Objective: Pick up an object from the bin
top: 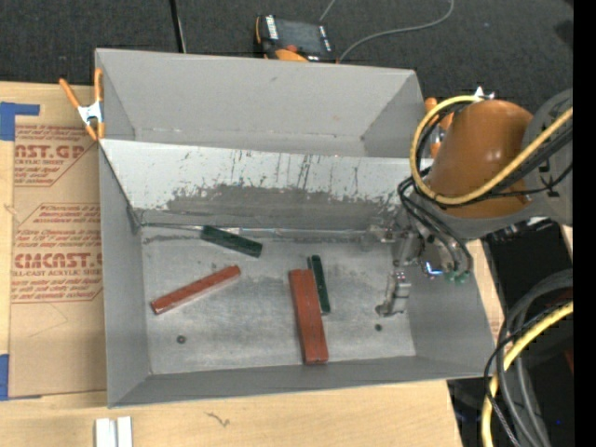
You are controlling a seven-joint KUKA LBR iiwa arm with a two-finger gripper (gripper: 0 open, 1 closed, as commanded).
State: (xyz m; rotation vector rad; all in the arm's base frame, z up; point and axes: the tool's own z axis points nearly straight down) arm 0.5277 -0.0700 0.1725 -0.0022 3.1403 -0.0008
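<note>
1. Gripper (395, 296) hangs low over bare floor at the right of the grey bin (251, 110); released or clenched, I cannot tell.
2. Nearest to it, mid-floor, lies a red-brown bar (308, 329).
3. A second red-brown bar (196, 290) lies tilted, left.
4. A dark green block (233, 240) lies near the back wall.
5. A thin green stick (318, 284) lies just beside the first bar's upper end.

Floor (371, 339) around gripper (395, 302) bare. Bin's sloped wall (453, 339) close behind it, arm side. Ahead, near: red block (308, 329) and dark green stick (318, 283), side by side. Red bar (196, 289) and green piece (232, 240) well beyond.
</note>
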